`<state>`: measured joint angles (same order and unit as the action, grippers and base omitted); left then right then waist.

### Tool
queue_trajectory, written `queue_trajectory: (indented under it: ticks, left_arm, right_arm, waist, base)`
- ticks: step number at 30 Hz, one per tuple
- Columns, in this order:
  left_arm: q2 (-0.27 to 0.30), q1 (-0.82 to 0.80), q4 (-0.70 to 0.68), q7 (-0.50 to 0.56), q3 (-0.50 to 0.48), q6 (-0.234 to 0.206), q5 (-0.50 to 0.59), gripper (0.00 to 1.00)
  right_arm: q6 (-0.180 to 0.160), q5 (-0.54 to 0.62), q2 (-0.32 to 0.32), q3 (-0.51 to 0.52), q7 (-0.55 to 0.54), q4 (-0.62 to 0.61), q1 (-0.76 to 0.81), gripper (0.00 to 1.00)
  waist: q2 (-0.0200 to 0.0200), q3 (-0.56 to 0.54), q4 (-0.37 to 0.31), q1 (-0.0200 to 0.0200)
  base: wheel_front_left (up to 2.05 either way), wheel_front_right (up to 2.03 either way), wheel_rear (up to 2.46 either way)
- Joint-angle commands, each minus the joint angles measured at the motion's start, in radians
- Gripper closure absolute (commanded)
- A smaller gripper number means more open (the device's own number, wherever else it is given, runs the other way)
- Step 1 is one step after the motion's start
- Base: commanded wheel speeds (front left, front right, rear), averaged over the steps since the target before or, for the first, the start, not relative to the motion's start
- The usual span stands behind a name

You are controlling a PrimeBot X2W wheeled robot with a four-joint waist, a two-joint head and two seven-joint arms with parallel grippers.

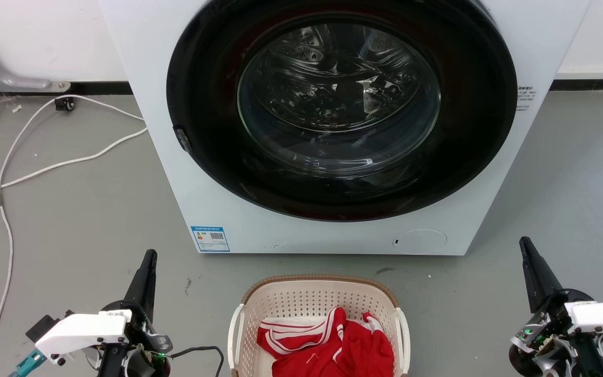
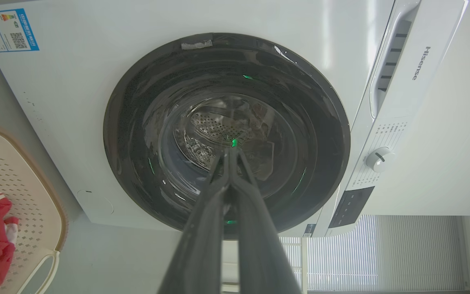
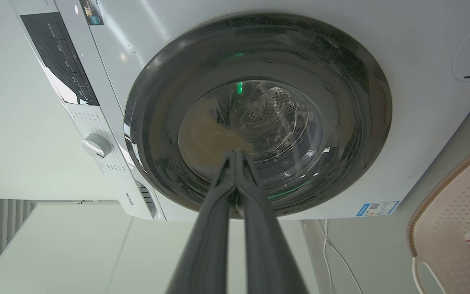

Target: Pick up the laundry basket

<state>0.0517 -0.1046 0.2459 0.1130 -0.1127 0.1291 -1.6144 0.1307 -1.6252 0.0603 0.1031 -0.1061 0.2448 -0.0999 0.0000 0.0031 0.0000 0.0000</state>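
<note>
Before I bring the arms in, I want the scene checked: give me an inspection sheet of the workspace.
Surface: grey floor, a few small scuffs.
Job's things: laundry basket stands on the floor in front of the washing machine, with a red garment with white stripes inside.
Clutter: nothing seen.
Grippers: left gripper and right gripper both shut and empty, one on each side of the basket, apart from it.
Cables: white cable runs over the floor at the left; black cable by the left arm.
Surroundings: washing machine door shut; white wall behind.
</note>
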Motion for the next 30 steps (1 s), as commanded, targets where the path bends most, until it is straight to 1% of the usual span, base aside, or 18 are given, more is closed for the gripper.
queue_trajectory:
  ticks: [1, 30]
  left_arm:
    - [-0.002, -0.009, 0.001, 0.004, -0.004, 0.003, 0.002, 1.0]
    - [-0.002, -0.009, 0.001, 0.005, -0.004, 0.003, 0.003, 1.0]
  right_arm:
    - [0.0, 0.007, -0.003, 0.001, -0.002, 0.001, -0.015, 1.0]
    - [0.0, 0.009, -0.006, 0.006, -0.006, 0.001, -0.016, 1.0]
  waist:
    - [0.0, 0.0, 0.0, 0.0]
    - [0.0, 0.0, 0.0, 0.0]
  base:
    - [0.0, 0.0, 0.0]
    - [0.0, 0.0, 0.0]
